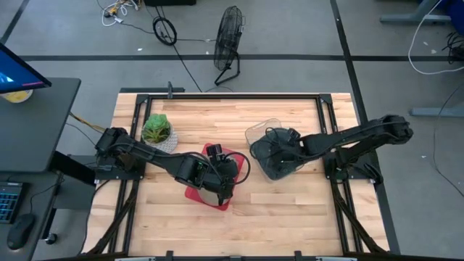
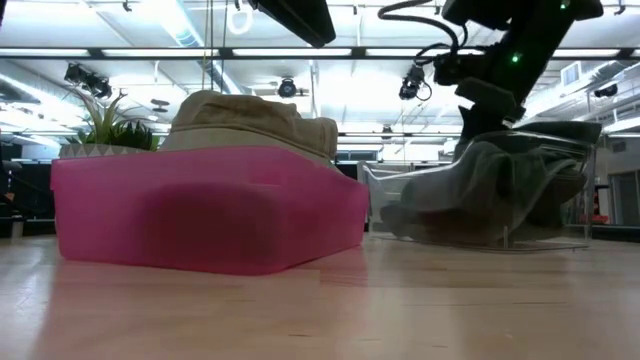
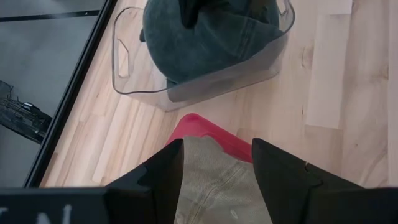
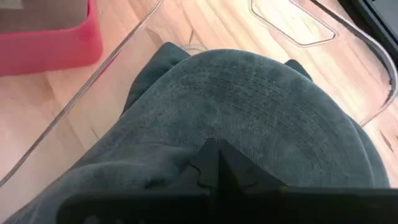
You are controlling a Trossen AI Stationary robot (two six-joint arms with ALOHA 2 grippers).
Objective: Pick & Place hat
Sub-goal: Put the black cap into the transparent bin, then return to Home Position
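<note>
A tan hat lies in a pink bin near the table's middle, its crown rising above the rim. My left gripper hovers open just above it, one finger over each side of the tan cloth, clear of it in the low view. A dark grey hat sits in a clear plastic bin to the right of the pink one. My right gripper reaches down into that bin and is shut, empty, over the grey hat. My right gripper has no cloth between its two fingers, coming from above and slanting in from the table's right. The hat still rests in the clear bin, its cloth peaked up toward the fingers.
A potted plant stands near the table's far left, behind the left arm. The two bins sit close together. Bare wooden tabletop stretches along the near side. A floor fan stands beyond the far edge.
</note>
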